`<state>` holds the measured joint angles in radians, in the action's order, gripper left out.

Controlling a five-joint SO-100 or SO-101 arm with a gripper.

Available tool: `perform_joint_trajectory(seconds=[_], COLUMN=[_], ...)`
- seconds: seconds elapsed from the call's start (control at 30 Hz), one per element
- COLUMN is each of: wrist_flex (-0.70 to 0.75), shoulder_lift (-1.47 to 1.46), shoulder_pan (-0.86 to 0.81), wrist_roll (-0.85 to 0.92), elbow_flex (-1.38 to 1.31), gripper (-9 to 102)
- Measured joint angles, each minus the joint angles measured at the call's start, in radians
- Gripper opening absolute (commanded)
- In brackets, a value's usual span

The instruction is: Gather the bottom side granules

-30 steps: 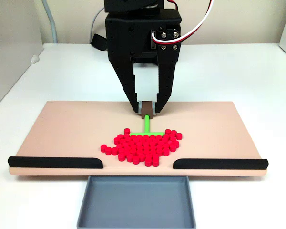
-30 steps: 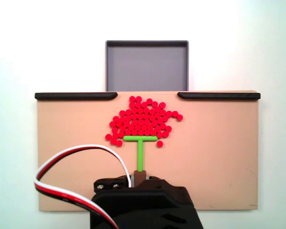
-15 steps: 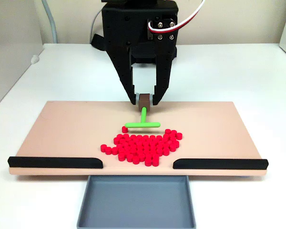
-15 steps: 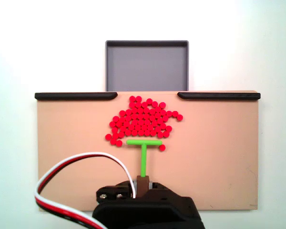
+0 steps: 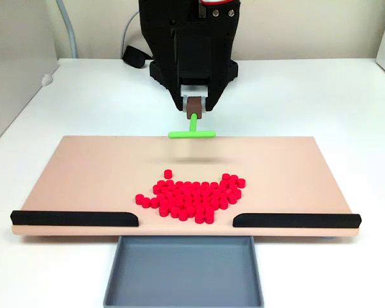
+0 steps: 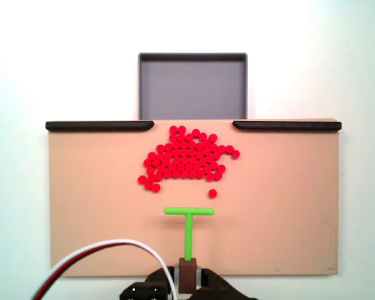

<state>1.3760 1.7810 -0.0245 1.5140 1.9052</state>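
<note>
Pulled back and up since a second ago: pincer (image 5: 194, 104) and its green T-shaped tool (image 5: 192, 133) are off the pile, crossbar hanging over the board's far edge, faint shadow on the board below it. Pincer is pinched on the tool's brown block handle (image 6: 187, 275); thin round stem, straight crossbar.

Left to right in the front fixed view: matte black rail (image 5: 74, 218) along the near-left edge of the flat tan board (image 5: 83, 170); granules (image 5: 192, 197), small glossy red cylinders, sit in one tight patch at centre, just behind the gap between the rails, one stray bead (image 5: 168, 172) off the far-left side; second black rail (image 5: 296, 220) at the near right. Shallow grey rectangular tray (image 5: 183, 274) with low walls sits on the white counter (image 5: 321, 96), butted against the board at the gap.

Top-down fixed view: granules (image 6: 186, 160) well apart from the crossbar.
</note>
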Motion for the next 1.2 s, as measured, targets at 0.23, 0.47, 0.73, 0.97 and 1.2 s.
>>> perform_joint_trajectory(seconds=[0.23, 0.47, 0.73, 0.97, 1.2], wrist_flex=[0.072, 0.074, 0.074, 0.107, 0.103], shoulder_lift=[0.054, 0.064, 0.064, 0.064, 0.091], shoulder_pan=[-0.012, -0.025, -0.025, -0.025, -0.025], wrist_roll=[0.02, 0.038, 0.04, 0.06, 0.103], elbow_flex=[0.0, 0.0, 0.002, 0.002, 0.002], gripper=[0, 0, 0, 0, 0])
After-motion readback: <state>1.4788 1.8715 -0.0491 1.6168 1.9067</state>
